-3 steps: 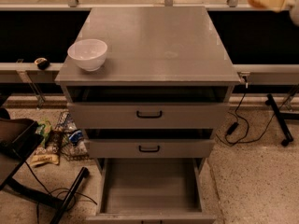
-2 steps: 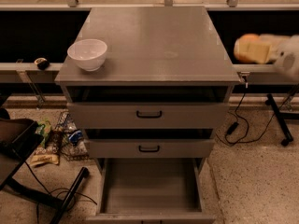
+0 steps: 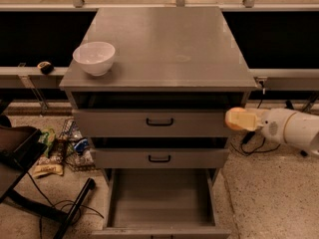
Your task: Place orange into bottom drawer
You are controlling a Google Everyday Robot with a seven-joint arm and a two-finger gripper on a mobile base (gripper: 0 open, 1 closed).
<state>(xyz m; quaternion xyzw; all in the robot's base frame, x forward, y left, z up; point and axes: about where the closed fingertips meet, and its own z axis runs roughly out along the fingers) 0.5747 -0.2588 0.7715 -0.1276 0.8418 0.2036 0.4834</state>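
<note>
The orange (image 3: 234,118) hangs in the air at the right side of the grey cabinet, level with the top drawer front. My gripper (image 3: 241,120) is shut on it at the end of the white arm (image 3: 291,127), which reaches in from the right. The bottom drawer (image 3: 159,199) is pulled wide open below and to the left of the orange, and its flat grey floor is bare.
A white bowl (image 3: 94,57) stands on the cabinet top (image 3: 169,39) at its front left corner. The two upper drawers (image 3: 159,122) with black handles stand slightly out. Wrappers and clutter (image 3: 59,152) and a black chair base (image 3: 75,210) lie on the floor at left. Cables (image 3: 251,143) trail at right.
The arm with the orange has come down from the upper right corner to the cabinet's right side, now level with the top drawer. Bowl and drawers have not moved.
</note>
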